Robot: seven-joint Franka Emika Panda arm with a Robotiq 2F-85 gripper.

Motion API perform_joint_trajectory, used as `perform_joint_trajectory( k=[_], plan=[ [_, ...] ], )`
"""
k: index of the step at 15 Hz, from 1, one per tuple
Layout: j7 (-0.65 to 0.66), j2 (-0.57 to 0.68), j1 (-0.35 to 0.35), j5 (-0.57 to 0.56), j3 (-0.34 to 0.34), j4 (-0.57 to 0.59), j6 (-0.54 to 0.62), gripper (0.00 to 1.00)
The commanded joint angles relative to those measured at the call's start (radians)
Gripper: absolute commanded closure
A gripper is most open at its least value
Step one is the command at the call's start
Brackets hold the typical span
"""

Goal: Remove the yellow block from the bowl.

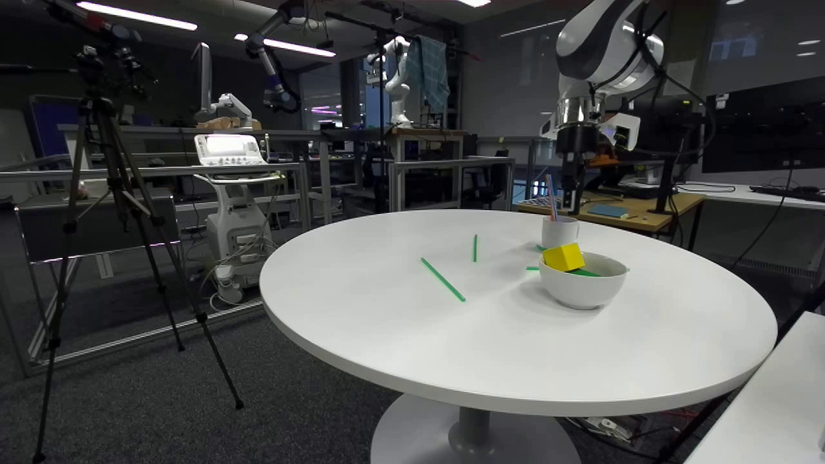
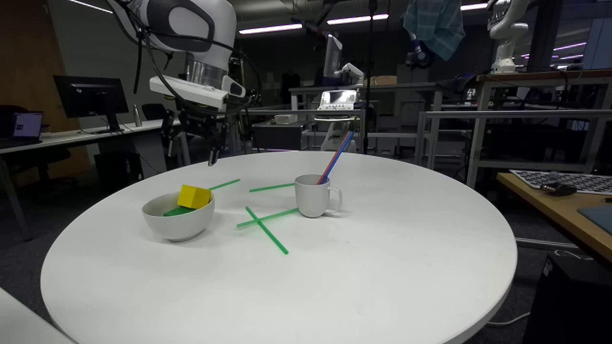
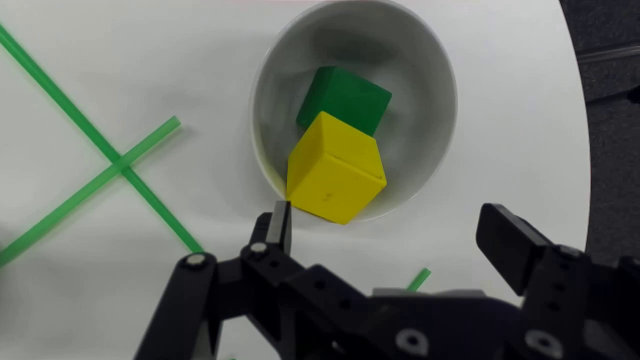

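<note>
The yellow block (image 3: 335,172) rests tilted in the white bowl (image 3: 425,75), leaning on a green block (image 3: 357,100) and against the bowl's side. In both exterior views the yellow block (image 1: 564,257) (image 2: 194,197) pokes above the rim of the bowl (image 1: 583,293) (image 2: 177,227). My gripper (image 3: 386,215) is open and empty, its fingers spread wide. In the exterior views the gripper (image 1: 570,200) (image 2: 192,155) hangs above the table, higher than the bowl and apart from it. In the wrist view the left fingertip overlaps the block's lower left corner in the picture.
A white mug (image 2: 311,198) with colored sticks (image 2: 336,157) standing in it is on the table near the bowl. Several thin green sticks (image 2: 267,231) lie on the round white table (image 2: 373,277), two of them crossed. The table's edge (image 3: 582,125) shows beyond the bowl.
</note>
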Motion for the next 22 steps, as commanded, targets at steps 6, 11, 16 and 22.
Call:
perform_joint_trajectory(
  k=[6,11,16,22],
  plan=[
    [-0.023,0.005,-0.041,0.01,0.045,-0.008,-0.02,0.0],
    [-0.025,0.001,-0.048,0.009,0.05,-0.044,-0.023,0.0],
    [-0.003,0.014,-0.043,-0.002,0.056,-0.06,-0.035,0.0],
    [-0.007,0.033,-0.043,0.003,0.064,-0.045,-0.097,0.0]
  ],
)
